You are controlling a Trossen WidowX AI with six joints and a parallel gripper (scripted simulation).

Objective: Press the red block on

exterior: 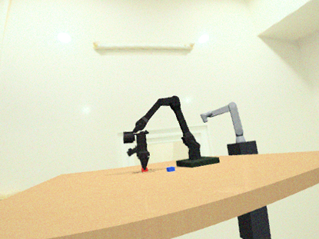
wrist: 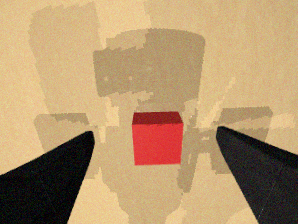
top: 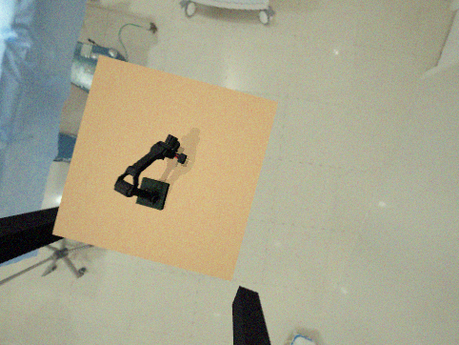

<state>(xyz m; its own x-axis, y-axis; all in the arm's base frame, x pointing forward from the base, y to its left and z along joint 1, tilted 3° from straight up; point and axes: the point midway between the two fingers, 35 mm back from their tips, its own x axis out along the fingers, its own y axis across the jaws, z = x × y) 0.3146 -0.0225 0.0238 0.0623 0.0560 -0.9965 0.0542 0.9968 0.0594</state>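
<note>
Two fingertips of my gripper (exterior: 144, 168) (wrist: 155, 132) stand wide, one on each side of the red block (exterior: 144, 169) (wrist: 157, 143), apparently so closing will centre it. The blue block (exterior: 170, 169) sits apart from the red block, towards my base.

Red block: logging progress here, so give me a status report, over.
Fingers open, one either side of red block, not touching. Blue block apart from it. Nothing seen between fingers and red block.
</note>
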